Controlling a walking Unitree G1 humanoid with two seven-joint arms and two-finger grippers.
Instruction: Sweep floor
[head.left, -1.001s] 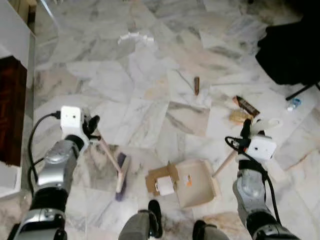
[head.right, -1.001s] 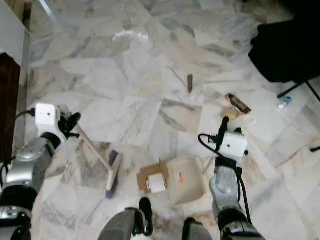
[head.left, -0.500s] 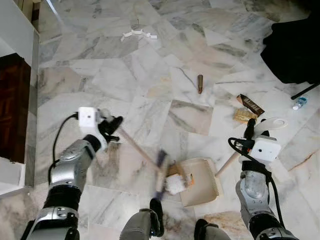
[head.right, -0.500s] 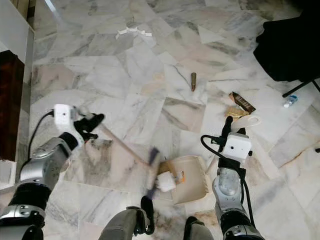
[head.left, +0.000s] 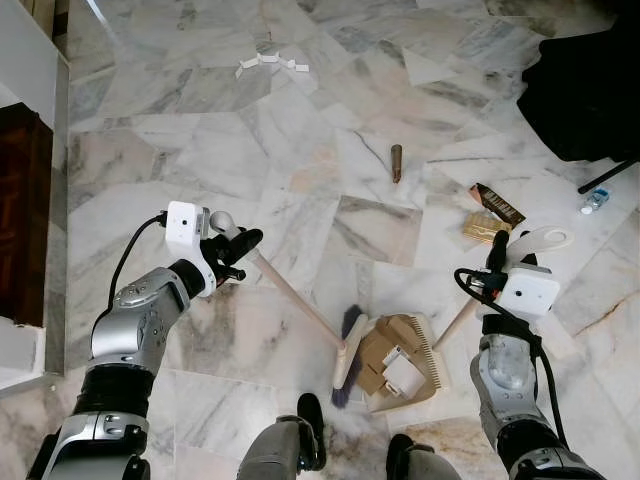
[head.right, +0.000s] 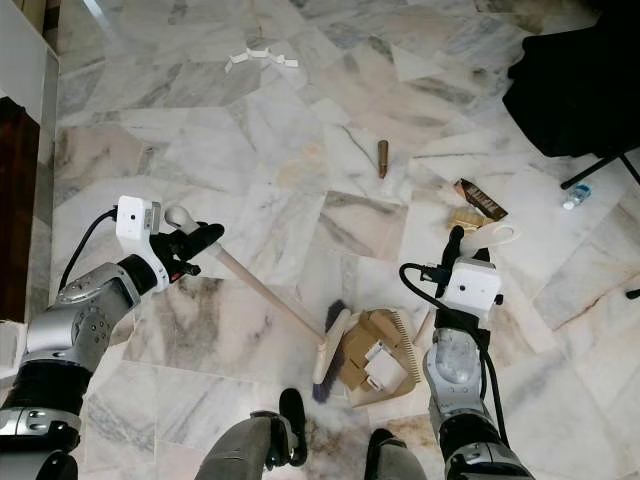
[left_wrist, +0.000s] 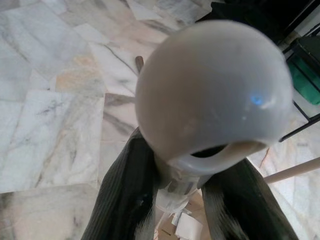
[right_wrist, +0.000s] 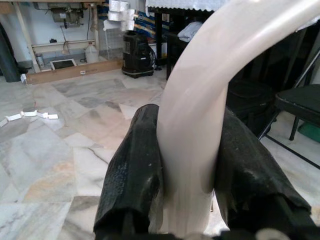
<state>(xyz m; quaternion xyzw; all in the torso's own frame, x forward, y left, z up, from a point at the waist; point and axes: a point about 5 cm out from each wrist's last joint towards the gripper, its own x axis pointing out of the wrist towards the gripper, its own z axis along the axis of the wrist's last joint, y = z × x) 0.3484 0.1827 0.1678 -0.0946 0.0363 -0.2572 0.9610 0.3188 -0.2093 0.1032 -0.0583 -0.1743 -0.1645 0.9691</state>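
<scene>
Sweeping: broom bristles met cardboard scraps inside dustpan.
Left end effector: clamped on broom handle.
Right end effector: clamped on dustpan handle.

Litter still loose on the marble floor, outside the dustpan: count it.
5, maybe more hidden: a white strip at the far side, a brown cylinder mid-floor, a brown wrapper and tan packet toward the right, a small bottle near the black chair.

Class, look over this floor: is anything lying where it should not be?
Yes. Litter lies loose on the marble floor: a brown wrapper, a small brown bottle, white scraps, and a plastic bottle by the black chair.
</scene>
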